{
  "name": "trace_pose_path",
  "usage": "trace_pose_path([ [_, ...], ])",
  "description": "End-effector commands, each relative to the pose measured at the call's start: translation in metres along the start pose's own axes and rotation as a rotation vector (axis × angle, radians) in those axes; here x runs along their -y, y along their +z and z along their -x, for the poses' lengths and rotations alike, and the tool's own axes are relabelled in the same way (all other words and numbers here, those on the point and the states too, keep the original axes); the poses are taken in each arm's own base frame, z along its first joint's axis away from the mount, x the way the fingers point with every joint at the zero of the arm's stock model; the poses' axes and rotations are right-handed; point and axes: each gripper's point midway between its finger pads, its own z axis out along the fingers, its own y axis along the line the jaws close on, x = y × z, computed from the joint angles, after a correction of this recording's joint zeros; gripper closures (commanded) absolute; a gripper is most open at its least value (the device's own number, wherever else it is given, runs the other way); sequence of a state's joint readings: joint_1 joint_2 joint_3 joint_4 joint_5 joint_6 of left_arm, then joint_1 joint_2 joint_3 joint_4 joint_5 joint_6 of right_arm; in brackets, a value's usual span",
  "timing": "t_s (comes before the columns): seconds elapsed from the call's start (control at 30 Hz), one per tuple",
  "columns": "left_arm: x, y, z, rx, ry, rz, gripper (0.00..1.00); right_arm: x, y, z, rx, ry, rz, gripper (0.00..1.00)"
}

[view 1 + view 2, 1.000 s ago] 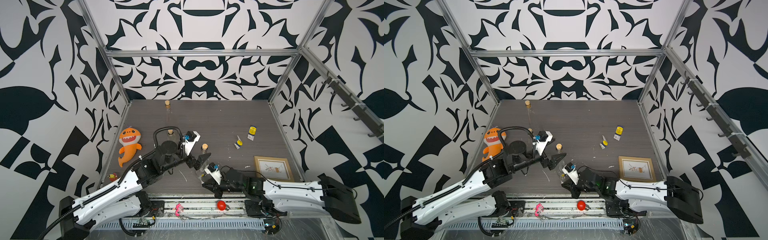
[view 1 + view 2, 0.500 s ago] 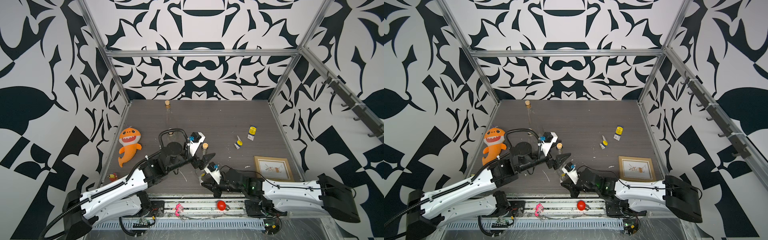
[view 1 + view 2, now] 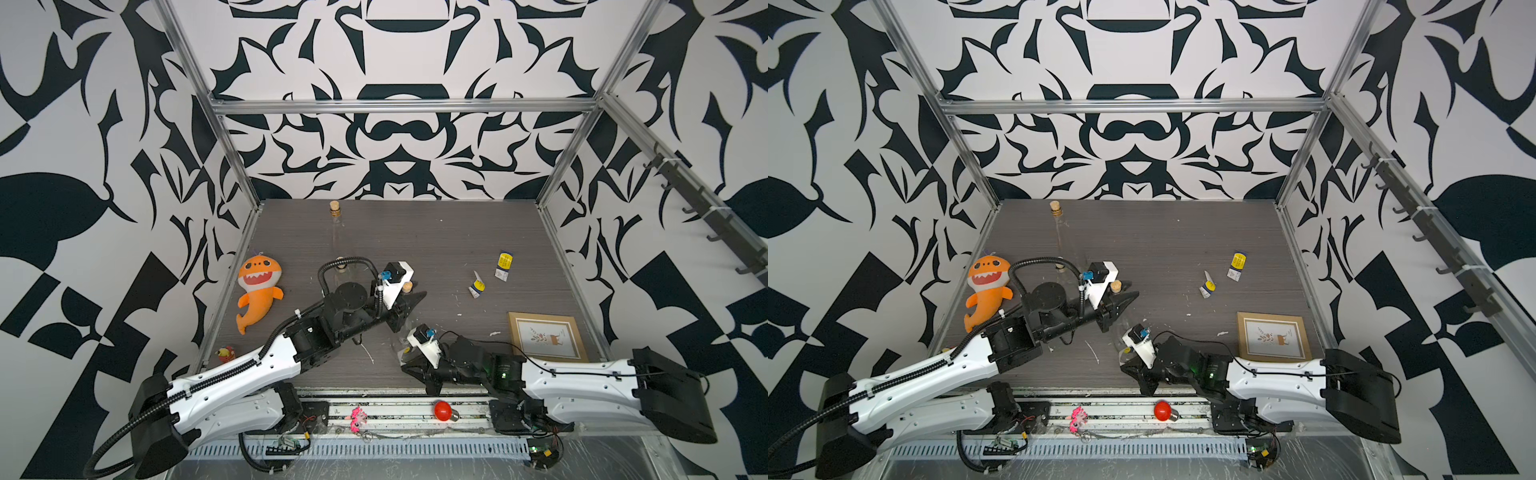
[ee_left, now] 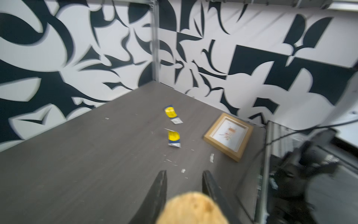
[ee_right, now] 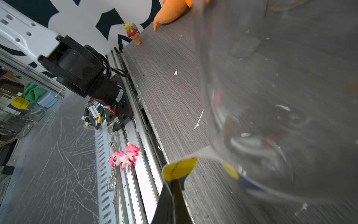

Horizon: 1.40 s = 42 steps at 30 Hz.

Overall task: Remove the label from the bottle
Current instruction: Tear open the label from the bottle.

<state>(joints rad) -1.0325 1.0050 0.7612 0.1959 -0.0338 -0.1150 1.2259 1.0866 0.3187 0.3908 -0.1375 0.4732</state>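
Two arms share this peel. On the left, the left jaws are clenched about the neck of the clear glass bottle (image 5: 261, 116), just under its tan cork stopper (image 4: 193, 209); the cork shows between them in the left wrist view. The bottle runs from there toward the front edge of the grey wood-grain counter (image 3: 457, 241), between the two arms; whether its base touches the counter I cannot tell. To its right, the right jaws are pinched tight on a lifted flap of the yellow and dark blue paper label (image 5: 179, 168).

To peel well, I judge the left grip must be firm so the glass cannot spin, while the right arm draws the flap low along the glass, steadily. The white paper scraps (image 5: 198, 121) on the counter suggest such labels tear readily.

The bottle is so transparent that the top views barely show it. The label hugs the lower body near the base, one corner raised with white backing showing, the rest stuck down.
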Motion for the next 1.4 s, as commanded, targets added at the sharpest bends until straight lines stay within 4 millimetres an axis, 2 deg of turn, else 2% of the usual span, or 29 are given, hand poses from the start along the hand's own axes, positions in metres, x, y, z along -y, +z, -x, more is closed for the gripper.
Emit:
trace_pose_path([
  [0.0, 0.013, 0.002, -0.004, -0.008, -0.009, -0.066, 0.81, -0.004, 0.001, 0.009, 0.029, 0.003, 0.010, 1.00],
  [0.13, 0.020, 0.001, -0.005, -0.031, 0.031, -0.105, 1.00, -0.003, 0.000, 0.007, 0.021, 0.004, 0.007, 1.00],
  [0.47, 0.032, -0.011, -0.016, -0.133, 0.228, -0.186, 1.00, 0.000, -0.020, 0.007, 0.028, 0.006, -0.024, 1.00],
  [0.73, 0.051, -0.029, -0.012, -0.119, 0.291, -0.303, 1.00, 0.012, -0.033, 0.000, 0.025, 0.015, -0.084, 1.00],
  [0.87, 0.048, -0.028, -0.016, -0.143, 0.307, -0.291, 1.00, 0.011, -0.034, -0.001, 0.014, 0.009, -0.085, 1.00],
  [1.1, 0.024, -0.027, -0.011, -0.130, 0.342, -0.171, 1.00, 0.008, -0.033, -0.005, -0.024, 0.007, -0.069, 1.00],
  [1.37, 0.022, -0.030, -0.014, -0.165, 0.338, -0.182, 1.00, 0.009, -0.037, -0.006, -0.054, -0.009, -0.083, 1.00],
])
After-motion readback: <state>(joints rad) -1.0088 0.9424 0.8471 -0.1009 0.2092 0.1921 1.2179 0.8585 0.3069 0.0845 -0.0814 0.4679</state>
